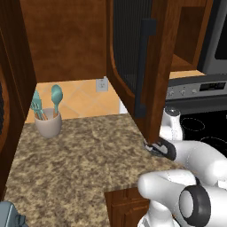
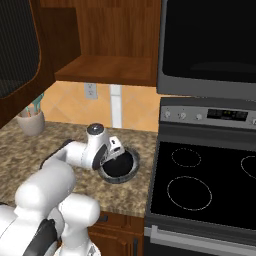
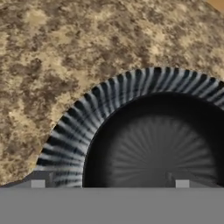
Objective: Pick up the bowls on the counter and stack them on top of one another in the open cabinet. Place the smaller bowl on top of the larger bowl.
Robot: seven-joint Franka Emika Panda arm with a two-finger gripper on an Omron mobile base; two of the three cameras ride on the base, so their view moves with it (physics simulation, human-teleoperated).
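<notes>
A dark, nearly black bowl (image 2: 121, 168) with a grey striped rim (image 3: 72, 131) sits on the granite counter (image 1: 80, 164) beside the stove. My gripper (image 2: 109, 159) hangs low over the bowl's left rim and is open. In the hand view the gripper (image 3: 110, 183) has one fingertip (image 3: 38, 183) at the outer edge of the rim and the other over the bowl's dark inside. The open cabinet (image 1: 66, 40) hangs above the counter, and its door (image 1: 133, 53) with the black bar handle swings out. Its bare shelf (image 2: 105, 67) lies above the bowl. The pale grey bowl is out of view.
A beige utensil cup (image 1: 48, 123) with teal spoons stands at the back of the counter. The black stove top (image 2: 200, 190) and a microwave (image 2: 210, 45) are to the right. The door's lower corner (image 1: 153, 133) hangs close above my wrist. A grey-blue object (image 1: 11, 215) sits at the lower left.
</notes>
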